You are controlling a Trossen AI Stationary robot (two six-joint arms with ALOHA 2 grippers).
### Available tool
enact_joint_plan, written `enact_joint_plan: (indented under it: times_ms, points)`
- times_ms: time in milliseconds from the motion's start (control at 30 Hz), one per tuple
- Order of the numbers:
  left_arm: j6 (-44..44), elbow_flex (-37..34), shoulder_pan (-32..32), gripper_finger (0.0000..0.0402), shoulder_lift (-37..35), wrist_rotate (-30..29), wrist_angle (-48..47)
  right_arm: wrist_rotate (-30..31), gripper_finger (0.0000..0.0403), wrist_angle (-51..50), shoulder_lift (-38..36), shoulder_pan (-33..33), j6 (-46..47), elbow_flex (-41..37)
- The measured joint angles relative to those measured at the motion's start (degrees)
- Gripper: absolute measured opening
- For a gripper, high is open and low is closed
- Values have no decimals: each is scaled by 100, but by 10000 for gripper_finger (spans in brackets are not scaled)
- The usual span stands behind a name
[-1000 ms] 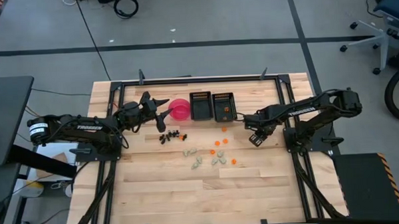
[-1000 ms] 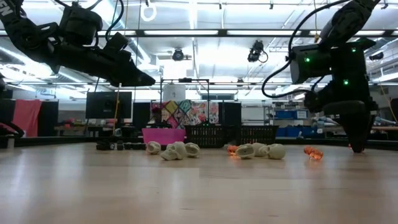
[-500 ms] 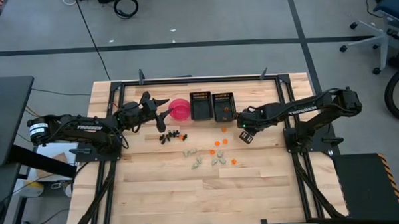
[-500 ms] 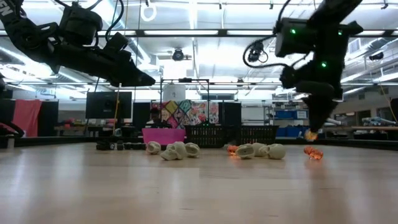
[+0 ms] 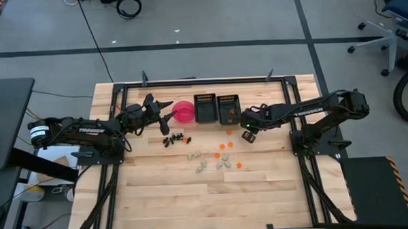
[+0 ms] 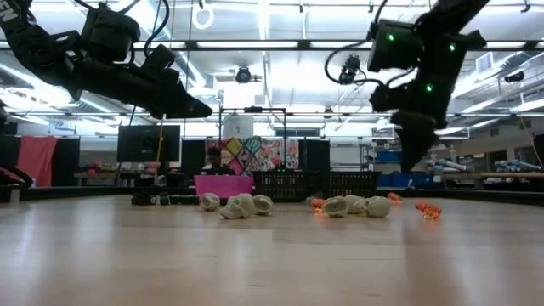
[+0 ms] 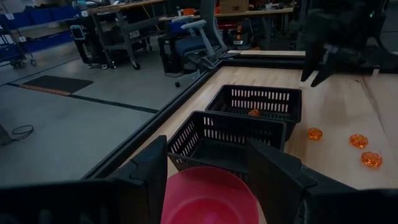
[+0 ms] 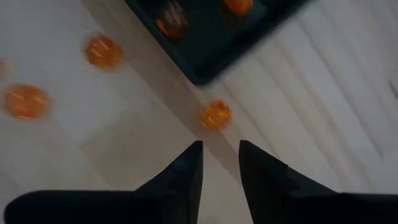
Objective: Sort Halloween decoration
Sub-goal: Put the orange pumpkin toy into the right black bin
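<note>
The trinkets lie on the wooden table: dark pieces (image 5: 174, 138), pale pieces (image 5: 207, 160) and orange pieces (image 5: 225, 146). One orange piece (image 8: 216, 115) lies on the table beside the corner of the right black tray (image 5: 228, 108), just ahead of my right gripper (image 8: 221, 149). That gripper (image 5: 246, 131) hovers above the table, fingers a little apart and empty. My left gripper (image 5: 168, 110) hangs open and empty over the near rim of the pink bowl (image 5: 183, 111). The right tray holds orange pieces (image 7: 254, 112).
The left black tray (image 5: 204, 108) stands between the bowl and the right tray along the table's far side. A black frame rail (image 5: 196, 81) borders the table. Bare wood lies toward the near edge.
My right gripper has risen from the table and gone toward the table's left edge, to the right tray. Half a second ago an orange piece showed at its fingertips; that piece now lies on the table beside the tray.
</note>
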Motion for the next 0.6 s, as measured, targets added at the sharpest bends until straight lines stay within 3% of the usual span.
enact_joint_plan:
  times_ms: [467, 600]
  points:
    - [-13, 0, -1, 189, 0, 0, -26, 302, 237, 2050, -11, -12, -205, -1175]
    - [-13, 1, 0, 189, 0, 1, -24, 297, 255, 2890, -11, -12, -349, -1602]
